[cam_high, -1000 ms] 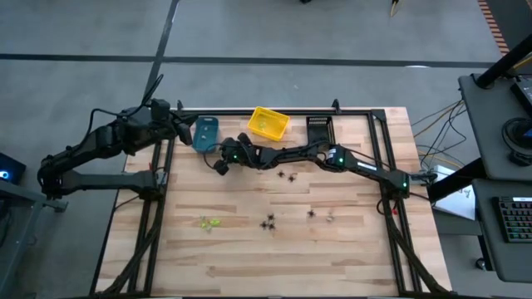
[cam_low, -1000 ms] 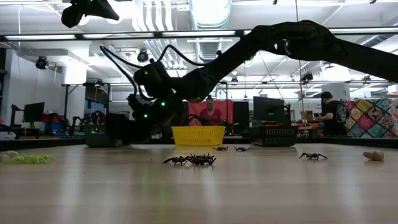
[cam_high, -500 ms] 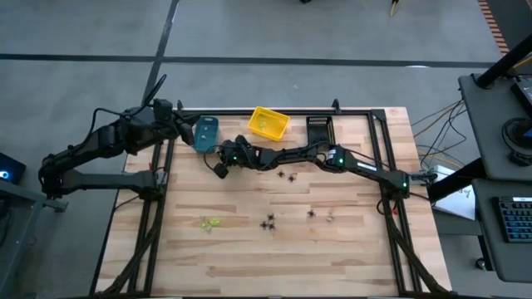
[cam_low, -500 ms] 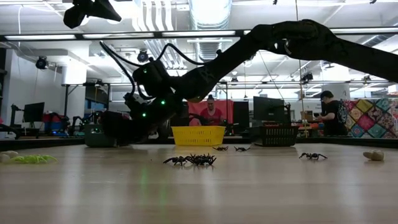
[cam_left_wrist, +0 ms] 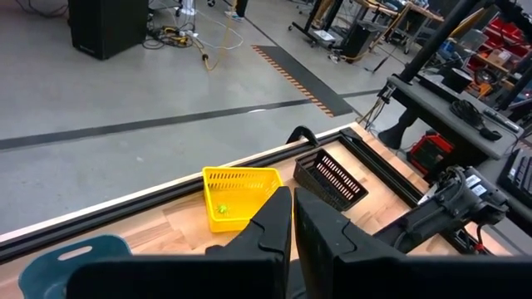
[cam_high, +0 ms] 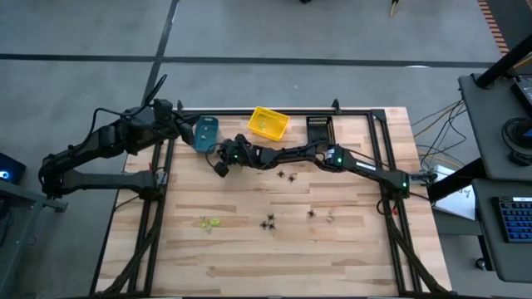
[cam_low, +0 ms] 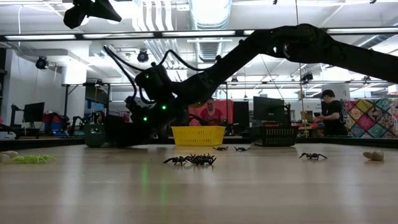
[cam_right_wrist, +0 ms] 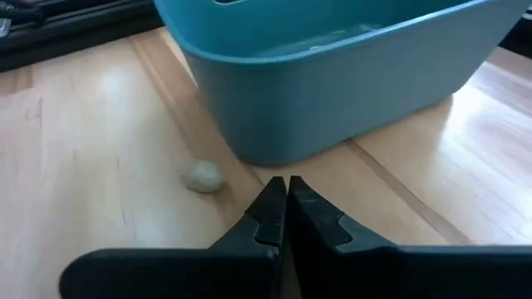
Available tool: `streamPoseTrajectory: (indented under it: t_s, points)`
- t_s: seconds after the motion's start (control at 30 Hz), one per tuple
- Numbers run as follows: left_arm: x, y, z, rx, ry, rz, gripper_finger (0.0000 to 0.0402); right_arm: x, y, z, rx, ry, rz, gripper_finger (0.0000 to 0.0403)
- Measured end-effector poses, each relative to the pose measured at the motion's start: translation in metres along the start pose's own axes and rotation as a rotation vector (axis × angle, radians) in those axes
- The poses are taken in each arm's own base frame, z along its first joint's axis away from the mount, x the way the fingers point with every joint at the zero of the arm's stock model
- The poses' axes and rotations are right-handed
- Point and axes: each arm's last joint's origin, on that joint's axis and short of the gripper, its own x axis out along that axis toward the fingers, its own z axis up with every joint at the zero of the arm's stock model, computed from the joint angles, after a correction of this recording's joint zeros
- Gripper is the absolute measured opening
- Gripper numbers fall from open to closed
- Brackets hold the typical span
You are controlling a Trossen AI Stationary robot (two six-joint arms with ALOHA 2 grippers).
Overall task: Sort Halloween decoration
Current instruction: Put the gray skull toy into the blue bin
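Observation:
Black spider trinkets lie on the table: a pair (cam_high: 287,175), a cluster (cam_high: 268,223) and a single one (cam_high: 311,213). A pale trinket (cam_high: 330,218) and a yellow-green one (cam_high: 209,222) lie there too. My right gripper (cam_right_wrist: 285,184) is shut and empty, low over the wood just before the teal bin (cam_right_wrist: 332,66). A small pale lump (cam_right_wrist: 202,176) lies on the table beside that bin's wall. In the high view my right gripper (cam_high: 219,169) is near the teal bin (cam_high: 205,133). My left gripper (cam_left_wrist: 293,199) is shut and waits high above the far left corner.
The yellow bin (cam_high: 268,122), with a yellow-green piece inside, and the black bin (cam_high: 319,130) stand along the far edge, right of the teal bin. Black frame rails run down both table sides. People are in the room behind the table.
My right gripper has wavered a little beside the teal bin, toward the table's left edge and back. Its fingers have stayed shut, and no trinket has moved.

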Motion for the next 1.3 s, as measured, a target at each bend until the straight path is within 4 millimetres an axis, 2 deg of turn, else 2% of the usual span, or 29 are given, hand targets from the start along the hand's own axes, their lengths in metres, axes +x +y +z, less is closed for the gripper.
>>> streamPoseTrajectory:
  t_s: [0.07, 0.2, 0.37, 0.53, 0.63, 0.73, 0.87, 1.0, 1.13, 1.2, 1.3]
  points:
    - [0.000, 0.000, 0.000, -0.001, -0.001, 0.000, 0.0000, -0.001, 0.002, 0.001, -0.013, 0.004, 0.010, 0.0009]
    - [0.000, -0.001, 0.001, -0.006, -0.011, -0.007, 0.0000, -0.003, 0.014, 0.009, -0.064, 0.025, 0.160, 0.0009]
    - [0.000, -0.003, -0.001, 0.026, 0.036, -0.078, 0.0000, -0.018, 0.016, 0.032, -0.108, 0.158, 0.110, 0.0009]
    - [-0.001, -0.006, -0.003, 0.033, 0.106, -0.195, 0.0000, -0.063, 0.011, 0.088, -0.188, 0.262, 0.085, 0.0009]
    - [-0.001, -0.005, -0.006, 0.034, 0.153, -0.214, 0.0000, -0.101, 0.010, 0.118, -0.239, 0.319, 0.088, 0.0009]
    - [-0.002, -0.001, -0.016, 0.017, 0.271, -0.185, 0.0000, -0.141, 0.004, 0.143, -0.280, 0.380, 0.085, 0.0009]
    - [0.000, 0.008, -0.043, 0.021, 0.500, -0.093, 0.0000, -0.195, -0.008, 0.176, -0.279, 0.382, 0.087, 0.0009]
    - [0.010, 0.012, -0.076, 0.014, 0.651, -0.034, 0.0000, -0.238, -0.015, 0.199, -0.271, 0.325, 0.108, 0.0009]
    - [0.029, 0.010, -0.117, 0.010, 0.690, -0.049, 0.0000, -0.261, -0.017, 0.208, -0.237, 0.270, 0.109, 0.0009]
    - [0.039, 0.010, -0.138, 0.050, 0.654, -0.081, 0.0000, -0.268, -0.018, 0.210, -0.215, 0.252, 0.104, 0.0009]
    - [0.049, 0.004, -0.162, 0.184, 0.523, -0.262, 0.0000, -0.272, -0.020, 0.208, -0.212, 0.260, 0.101, 0.0009]
